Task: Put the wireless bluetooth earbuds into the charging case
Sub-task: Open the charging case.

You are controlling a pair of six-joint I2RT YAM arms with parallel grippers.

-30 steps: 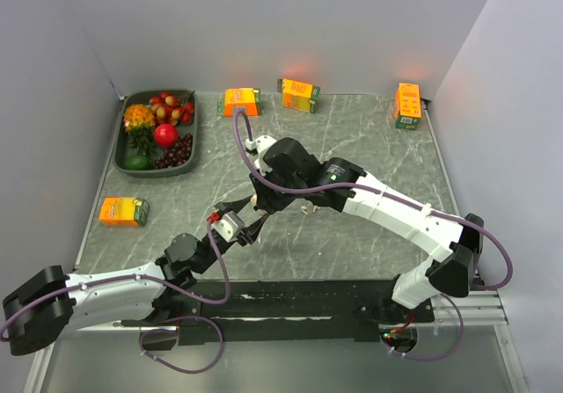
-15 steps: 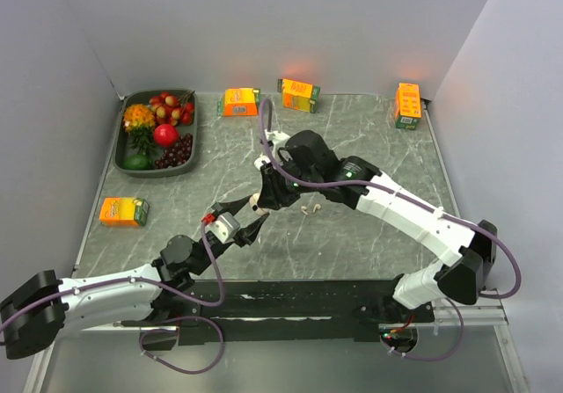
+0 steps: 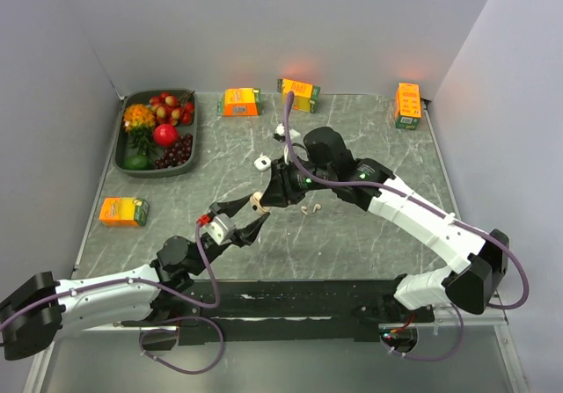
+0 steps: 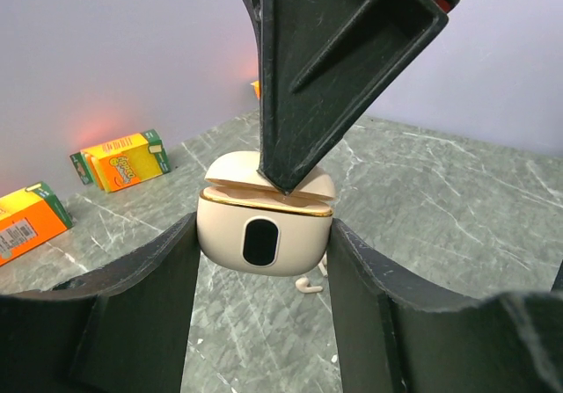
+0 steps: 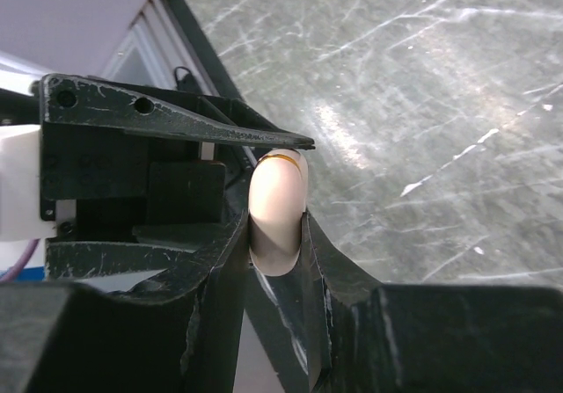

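The beige charging case [image 4: 264, 226] with a gold seam and a black oval on its front is held above the table, its lid slightly ajar. My left gripper [image 3: 244, 217] holds it by its two sides; in the left wrist view both fingers [image 4: 167, 270] touch it. My right gripper [image 3: 268, 195] comes from above and pinches the case [image 5: 280, 208] front and back. One small white stemmed earbud [image 4: 308, 285] lies on the table under the case, with a second just beside it, partly hidden. They show in the top view [image 3: 310, 208] just right of the grippers.
A dark tray of fruit [image 3: 189, 160] stands at the back left. Orange cartons lie at the back [image 3: 240, 102], [image 3: 299, 94], the back right [image 3: 407, 105] and the left [image 3: 123, 210]. One small white rounded piece lies behind the grippers.
The right arm's wrist and forearm have swung to the right while its fingers stayed at the case. The left gripper has stayed at the case.
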